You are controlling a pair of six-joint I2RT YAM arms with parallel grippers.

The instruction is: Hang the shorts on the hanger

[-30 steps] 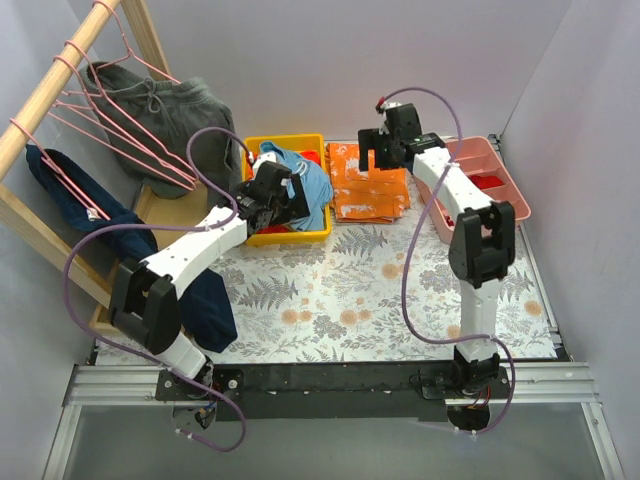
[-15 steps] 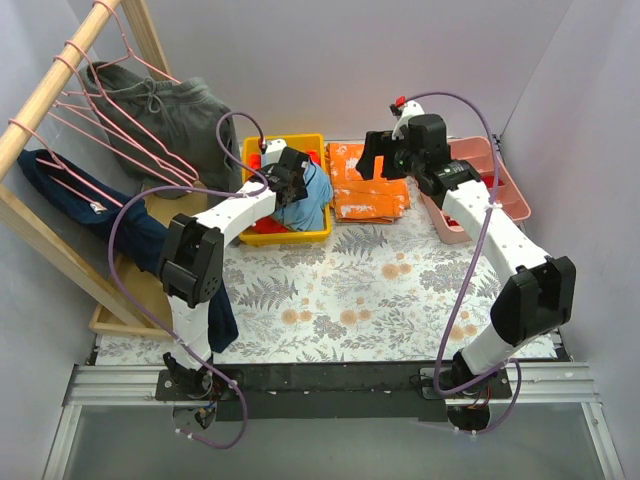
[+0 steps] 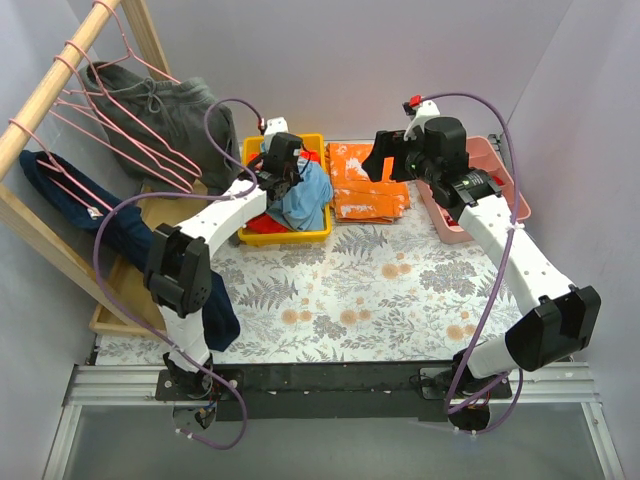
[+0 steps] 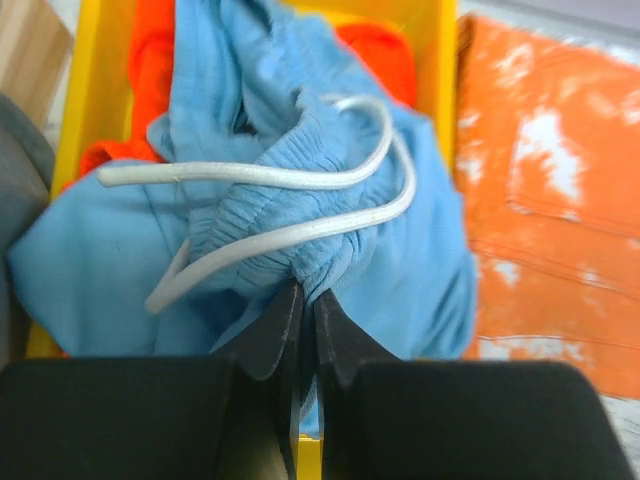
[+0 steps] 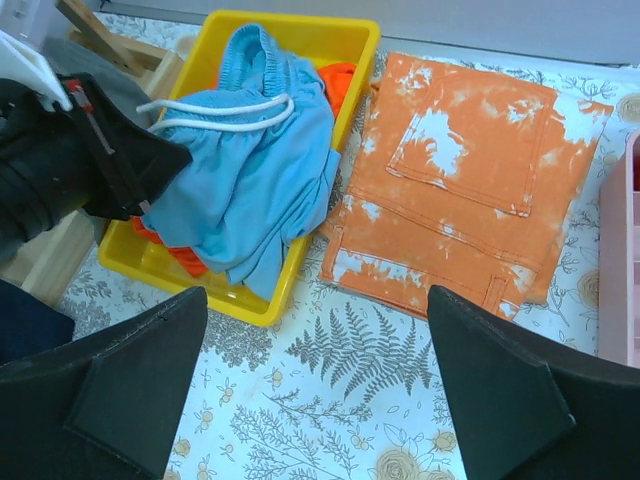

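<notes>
Inside the yellow bin [image 5: 300,22], the shorts [image 5: 250,170] cover most of an orange garment [image 5: 340,78], so its shape is unclear. Right of the bin, the pink tray [image 5: 620,250] runs off the edge of the right wrist view.

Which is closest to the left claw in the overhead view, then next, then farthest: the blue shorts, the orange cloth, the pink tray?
1. Blue shorts: pinched by the left gripper, in the yellow bin.
2. Orange cloth: just right of the bin.
3. Pink tray: far right.
</notes>
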